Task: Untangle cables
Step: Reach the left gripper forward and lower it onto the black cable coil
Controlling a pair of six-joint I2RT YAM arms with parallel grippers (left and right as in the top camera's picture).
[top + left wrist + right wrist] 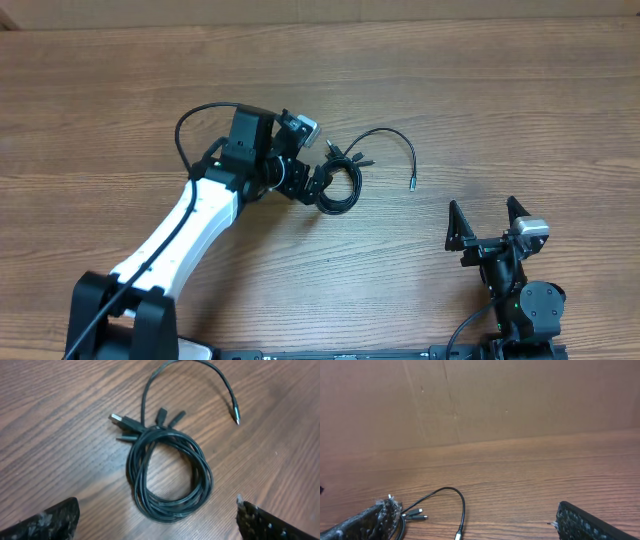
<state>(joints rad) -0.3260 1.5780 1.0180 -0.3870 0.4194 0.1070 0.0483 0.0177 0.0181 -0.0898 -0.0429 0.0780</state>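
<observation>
The cables (340, 185) lie coiled together as one black bundle mid-table, with several plug ends sticking out at its top and one loose end arcing right to a silvery plug (412, 183). In the left wrist view the coil (170, 472) sits just ahead of my left gripper (157, 520), whose fingers are wide open on either side and empty. In the overhead view the left gripper (318, 187) hovers at the coil's left edge. My right gripper (488, 225) is open and empty near the front right. The right wrist view shows the loose end (460, 510) and plugs (417, 514).
A thicker black wire (190, 125) loops behind the left arm. A brown cardboard wall (480, 400) stands along the table's far edge.
</observation>
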